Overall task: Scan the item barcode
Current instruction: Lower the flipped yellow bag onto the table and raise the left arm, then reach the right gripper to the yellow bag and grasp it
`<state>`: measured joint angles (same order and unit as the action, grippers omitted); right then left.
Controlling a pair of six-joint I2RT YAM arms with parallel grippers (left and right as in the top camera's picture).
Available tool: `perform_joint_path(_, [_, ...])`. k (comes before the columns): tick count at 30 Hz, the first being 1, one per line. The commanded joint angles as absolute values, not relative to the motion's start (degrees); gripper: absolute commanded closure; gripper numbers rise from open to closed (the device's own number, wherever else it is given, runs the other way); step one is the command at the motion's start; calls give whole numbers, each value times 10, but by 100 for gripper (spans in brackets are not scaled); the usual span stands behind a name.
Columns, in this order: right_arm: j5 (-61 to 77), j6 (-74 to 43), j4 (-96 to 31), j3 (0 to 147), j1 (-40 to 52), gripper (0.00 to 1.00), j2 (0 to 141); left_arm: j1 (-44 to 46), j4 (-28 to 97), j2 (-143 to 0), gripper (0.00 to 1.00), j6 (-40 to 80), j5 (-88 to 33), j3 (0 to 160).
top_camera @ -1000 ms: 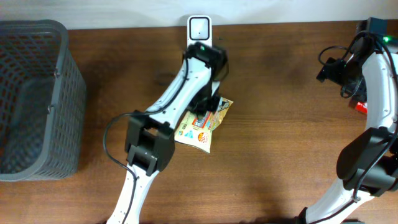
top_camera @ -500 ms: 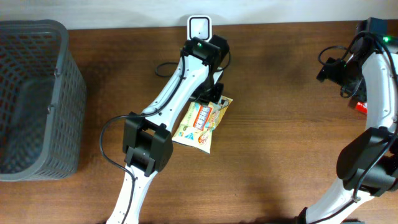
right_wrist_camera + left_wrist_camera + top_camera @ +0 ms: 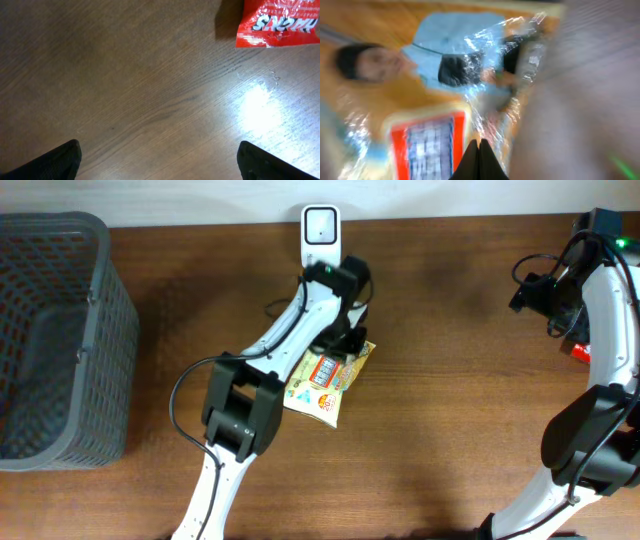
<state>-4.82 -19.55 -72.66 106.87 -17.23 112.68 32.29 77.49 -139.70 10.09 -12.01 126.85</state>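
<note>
Since half a second ago: left arm's wrist has slid a little nearer, away from the scanner (image 3: 320, 227); yellow snack packet (image 3: 322, 380) went with it, only slightly.

Left gripper (image 3: 347, 343): fingers (image 3: 479, 155) pressed together, pinching the far right edge of the packet. Packet slants from that pinch down toward near-left, over the brown tabletop (image 3: 450, 430). Whether its low end touches the wood, cannot tell.

Left wrist view: heavily blurred. Packet (image 3: 430, 100) fills the frame; crinkled clear film, blue patch, a red-bordered panel with unreadable print. Cannot make out a barcode.

Scanner: white, upright at the far edge, just beyond the left wrist; packet lies near it, on its near side.

Right gripper (image 3: 159, 150): fingers wide apart, holding nothing, above bare wood at the far right. Red packet (image 3: 280, 22) lies flat just beside it, untouched.

Grey mesh basket (image 3: 115, 320) at far left, well apart from both arms.
</note>
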Motion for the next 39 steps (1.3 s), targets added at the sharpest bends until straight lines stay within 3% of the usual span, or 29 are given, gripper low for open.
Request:
perform_joint_path(1, [-47, -200, -726, 1069, -173, 1, 1119, 312, 865, -1391, 98, 102, -75, 1483])
perform_joint_path(4, [-47, -200, -726, 1069, -173, 1, 1119, 287, 936, -1391, 76, 102, 11, 1635])
perform_joint_path(5, [-47, -200, -726, 1069, -173, 1, 1119, 268, 967, -1391, 32, 112, 55, 1699])
perform_joint_path(6, [-47, -200, -726, 1069, -173, 1, 1119, 251, 967, -1386, 1, 110, 63, 1724])
perform_joint_path(14, [-47, -200, -726, 1069, -173, 1, 1119, 68, 967, -1378, 1, 161, 56, 1734])
perform_joint_path(21, [-15, -201, -618, 1069, -173, 1, 1119, 0, 967, -1378, 1, 160, 58, 1734])
perform_joint_path(26, [260, -205, -674, 1065, -165, 1, 1119, -1, 967, -1378, 1, 160, 58, 1734])
perform_joint_path(32, [321, -203, -627, 983, 1, 1, 1119, -1, 967, -1378, 1, 160, 58, 1734])
perform_joint_path(33, [316, -224, -605, 965, 37, 5, 1119, -1, 967, -1378, 1, 160, 58, 1734])
perform_joint_path(39, [116, -516, -481, 884, 239, 9, 1121, -1, 967, -1378, 1, 160, 58, 1734])
